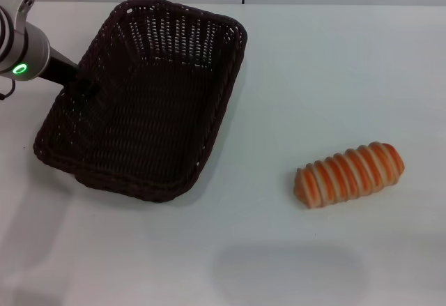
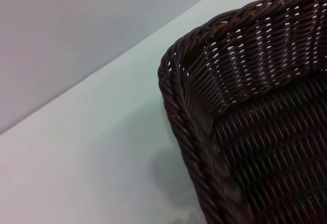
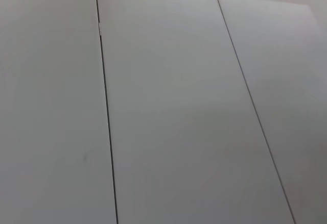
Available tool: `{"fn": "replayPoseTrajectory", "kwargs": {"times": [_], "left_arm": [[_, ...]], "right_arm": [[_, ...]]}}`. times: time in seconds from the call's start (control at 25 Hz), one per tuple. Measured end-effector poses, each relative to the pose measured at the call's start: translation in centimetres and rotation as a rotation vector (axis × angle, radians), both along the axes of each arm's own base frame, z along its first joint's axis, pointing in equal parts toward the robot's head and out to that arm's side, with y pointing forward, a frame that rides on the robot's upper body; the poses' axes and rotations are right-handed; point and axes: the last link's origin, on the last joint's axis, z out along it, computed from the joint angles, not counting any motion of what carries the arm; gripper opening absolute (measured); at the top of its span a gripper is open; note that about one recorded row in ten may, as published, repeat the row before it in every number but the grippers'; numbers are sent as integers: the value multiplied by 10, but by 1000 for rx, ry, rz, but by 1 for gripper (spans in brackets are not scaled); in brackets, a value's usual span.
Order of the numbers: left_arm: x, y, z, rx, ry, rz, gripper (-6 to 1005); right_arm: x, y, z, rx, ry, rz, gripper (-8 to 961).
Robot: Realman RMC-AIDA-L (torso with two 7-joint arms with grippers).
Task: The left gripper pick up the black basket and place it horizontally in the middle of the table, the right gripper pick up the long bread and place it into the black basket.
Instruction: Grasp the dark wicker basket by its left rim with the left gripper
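The black basket (image 1: 150, 104) lies at an angle on the back left of the white table (image 1: 313, 76), with nothing in it. My left gripper (image 1: 80, 86) is at the rim of its left long side, black against the dark weave. The left wrist view shows a rounded corner of the basket (image 2: 245, 112) close up, with the table (image 2: 92, 152) beside it. The long bread (image 1: 348, 173), striped orange and cream, lies on the table at the right, well apart from the basket. My right gripper is out of view; its wrist view shows only grey panels.
The left arm (image 1: 24, 55) with its green light reaches in from the upper left corner. A grey wall (image 2: 76, 30) runs behind the table's far edge. A faint shadow lies on the table near the front (image 1: 286, 264).
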Motion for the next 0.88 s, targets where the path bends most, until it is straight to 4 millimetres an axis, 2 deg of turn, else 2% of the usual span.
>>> {"fn": "replayPoseTrajectory", "kwargs": {"times": [0.24, 0.48, 0.64, 0.72, 0.88], "left_arm": [[0, 0, 0, -14, 17, -17, 306], [8, 0, 3, -56, 34, -107, 297], [19, 0, 8, -90, -28, -174, 291], [31, 0, 17, -138, -110, -251, 281], [36, 2, 18, -159, -118, -274, 243]], "right_arm": [[0, 0, 0, -1, -1, 0, 817], [0, 0, 0, -1, -1, 1, 817], [-1, 0, 0, 2, -2, 4, 817], [-1, -1, 0, 3, -2, 4, 817], [-1, -2, 0, 2, -2, 7, 817]]}}
